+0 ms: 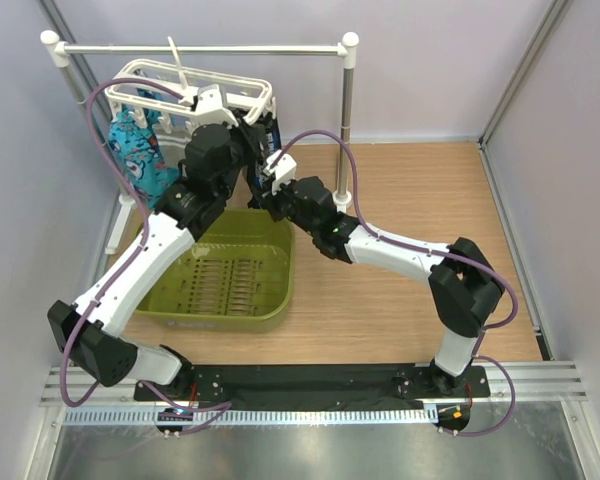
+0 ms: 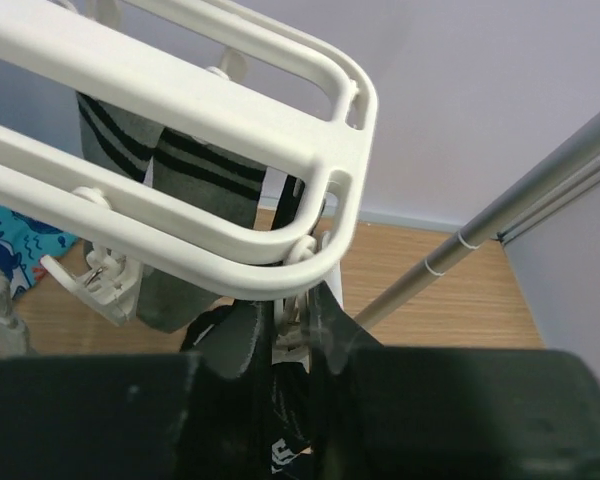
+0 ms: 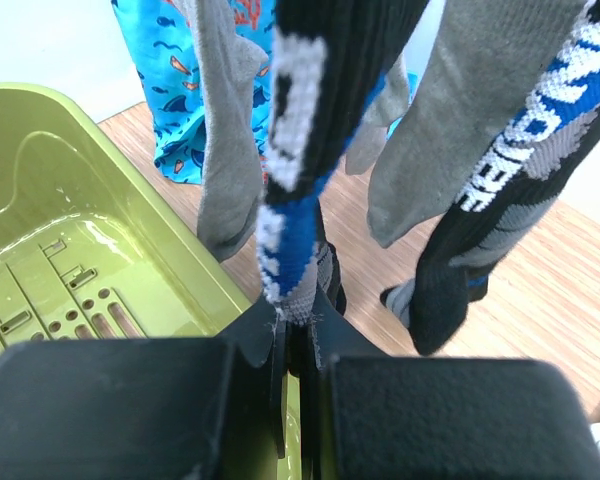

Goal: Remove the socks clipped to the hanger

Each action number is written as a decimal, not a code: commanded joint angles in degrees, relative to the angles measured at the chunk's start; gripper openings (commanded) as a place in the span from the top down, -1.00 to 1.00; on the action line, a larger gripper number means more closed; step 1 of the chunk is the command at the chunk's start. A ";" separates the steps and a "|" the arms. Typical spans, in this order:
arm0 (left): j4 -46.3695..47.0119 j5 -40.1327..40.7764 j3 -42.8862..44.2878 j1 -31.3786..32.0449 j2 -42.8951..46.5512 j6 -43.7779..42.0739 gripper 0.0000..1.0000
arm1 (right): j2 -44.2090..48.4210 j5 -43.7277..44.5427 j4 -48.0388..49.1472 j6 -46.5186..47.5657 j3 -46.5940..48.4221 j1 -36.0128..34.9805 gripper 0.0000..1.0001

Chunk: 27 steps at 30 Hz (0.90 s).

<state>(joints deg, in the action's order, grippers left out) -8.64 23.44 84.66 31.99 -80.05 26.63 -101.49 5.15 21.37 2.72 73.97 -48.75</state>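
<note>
The white grid hanger (image 1: 195,88) hangs from the rail, and its frame (image 2: 230,110) fills the top of the left wrist view. My left gripper (image 2: 285,330) is shut on a small white clip (image 2: 294,338) under the hanger's corner, with a black sock (image 2: 280,425) hanging below it. Grey socks with striped cuffs (image 2: 195,185) hang behind. My right gripper (image 3: 298,325) is shut on the toe of a black sock with white and blue marks (image 3: 310,120). Another black sock (image 3: 480,230) and grey socks (image 3: 225,150) hang beside it. In the top view, both grippers (image 1: 245,130) (image 1: 268,178) meet under the hanger's right end.
A green plastic basket (image 1: 270,300) stands on the wooden table below the hanger, its wall (image 3: 100,200) just left of my right gripper. A blue patterned cloth (image 1: 140,150) hangs at the hanger's left. The white rail stand (image 1: 348,90) stands behind.
</note>
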 commanded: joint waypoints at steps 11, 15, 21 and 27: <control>-0.32 -0.94 2.35 0.18 0.60 1.14 0.99 | 3.85 1.79 2.45 0.71 -0.50 -0.38 0.98; -0.67 -0.33 2.17 0.18 1.12 1.67 1.00 | 4.28 2.32 2.28 1.15 -1.02 -0.38 0.98; -2.60 0.55 3.23 0.09 1.48 2.11 1.00 | 4.11 3.20 0.26 1.50 -1.90 -0.03 0.98; -4.01 0.47 4.90 0.09 1.30 1.93 1.00 | 4.55 4.34 -0.27 1.32 -2.96 0.15 0.98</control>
<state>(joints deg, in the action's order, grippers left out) -11.70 22.79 86.65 32.14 -80.09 28.25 -99.96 7.81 20.25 3.25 71.20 -48.69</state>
